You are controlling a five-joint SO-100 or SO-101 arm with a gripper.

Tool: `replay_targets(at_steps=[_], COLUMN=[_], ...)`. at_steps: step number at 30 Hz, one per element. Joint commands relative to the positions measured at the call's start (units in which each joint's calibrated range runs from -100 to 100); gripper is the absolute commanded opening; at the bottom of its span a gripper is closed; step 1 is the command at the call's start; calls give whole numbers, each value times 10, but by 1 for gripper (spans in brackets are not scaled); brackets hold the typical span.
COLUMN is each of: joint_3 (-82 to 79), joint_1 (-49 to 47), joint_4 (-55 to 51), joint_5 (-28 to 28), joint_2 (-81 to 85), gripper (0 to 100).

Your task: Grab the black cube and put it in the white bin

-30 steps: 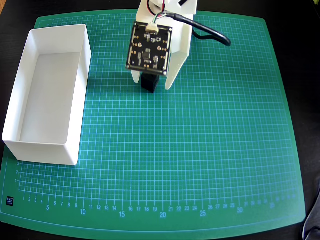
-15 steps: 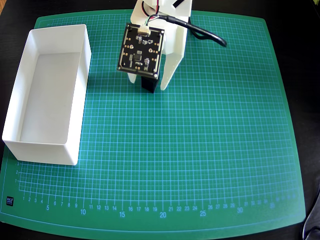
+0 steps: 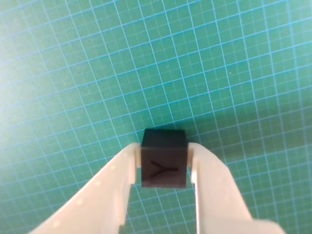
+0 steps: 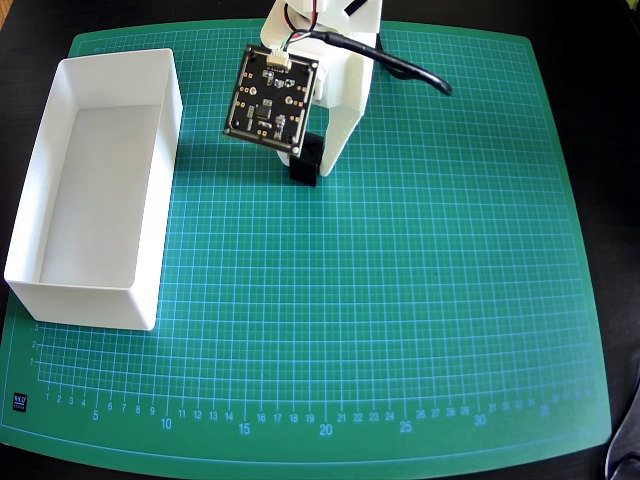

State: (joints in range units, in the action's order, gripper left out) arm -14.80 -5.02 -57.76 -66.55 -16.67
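The end effector (image 3: 165,163) is clamping the black cube (image 3: 164,157) between both fingers — fully gripped. In the overhead view, the white bin (image 4: 60,291) is lying to the cube's left, near but apart — the carry is heading leftward.

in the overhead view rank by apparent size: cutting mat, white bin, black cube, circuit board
1. cutting mat
2. white bin
3. circuit board, though it sits nearer the camera, so it looks enlarged
4. black cube, partly hidden
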Motion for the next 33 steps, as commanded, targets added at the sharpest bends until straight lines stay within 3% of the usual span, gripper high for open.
replay_targets(at_steps=[1,6,14,19,24,33], joint_3=[-1,-1,-18,-70,-68,-66], joint_1=[3,3,2,2,54,219], joint_4=[-1,-2,-11,-92,-162,-165], joint_5=[-2,-2,4,7,92,241], joint_2=[12,12,82,195,301,418], gripper=[11,0,1,2,2,2])
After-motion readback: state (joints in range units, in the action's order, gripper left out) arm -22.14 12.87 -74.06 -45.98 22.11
